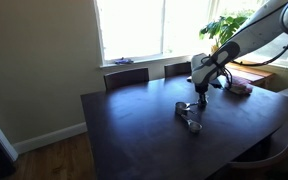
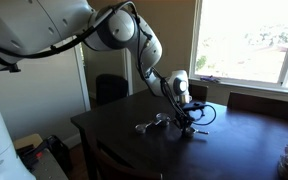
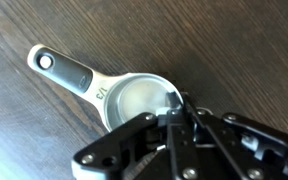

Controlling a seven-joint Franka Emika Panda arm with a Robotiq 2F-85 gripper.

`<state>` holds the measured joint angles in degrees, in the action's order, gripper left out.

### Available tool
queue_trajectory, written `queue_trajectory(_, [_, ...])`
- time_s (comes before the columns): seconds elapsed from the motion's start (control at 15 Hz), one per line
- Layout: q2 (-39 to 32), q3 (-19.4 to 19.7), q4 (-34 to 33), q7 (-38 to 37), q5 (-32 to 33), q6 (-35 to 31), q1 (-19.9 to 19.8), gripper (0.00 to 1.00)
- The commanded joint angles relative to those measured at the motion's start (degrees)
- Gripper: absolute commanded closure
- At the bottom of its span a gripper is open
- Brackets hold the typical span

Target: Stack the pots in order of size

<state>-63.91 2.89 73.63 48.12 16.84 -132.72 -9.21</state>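
Dark tabletop [image 1: 124,130] beneath a window [image 1: 134,25] carries the measuring cups [image 1: 189,114] near its middle in an exterior view, the gripper [image 1: 198,97] just above them. In an exterior view the measuring cups [image 2: 152,126] lie beside the low gripper [image 2: 187,124]. In the wrist view one measuring cup [image 3: 134,100] points its handle [image 3: 69,70] up-left along its long axis, with the fingers [image 3: 149,125] nearly together at its right rim; whether they grip it cannot be told.

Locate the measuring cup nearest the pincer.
In the wrist view the measuring cup lies on the dark table, its handle pointing to the picture's upper left, with the pincer at its right rim.
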Motion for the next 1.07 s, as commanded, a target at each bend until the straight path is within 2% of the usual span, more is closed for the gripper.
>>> queue_trajectory(0.0, [5.7,-0.4,7.4,-1.0,-0.5,1.5,0.1,0.92])
queue_trajectory(0.53, [14.9,-0.7,18.5,-1.6,0.7,-3.3,0.9,0.91])
queue_trajectory(0.67, [16.5,-0.1,20.7,-2.8,1.5,-6.7,1.5,0.93])
queue_trajectory(0.73, [16.6,-0.1,21.0,-3.3,1.4,-7.3,1.7,0.89])
queue_trajectory(0.8, [16.7,0.1,21.2,-4.8,1.2,-8.4,2.0,0.67])
queue_trajectory(0.87, [16.6,-0.2,21.0,-5.4,0.7,-8.4,1.9,0.66])
queue_trajectory(1.0, [16.1,0.2,20.9,-8.4,0.6,-9.8,2.2,0.54])
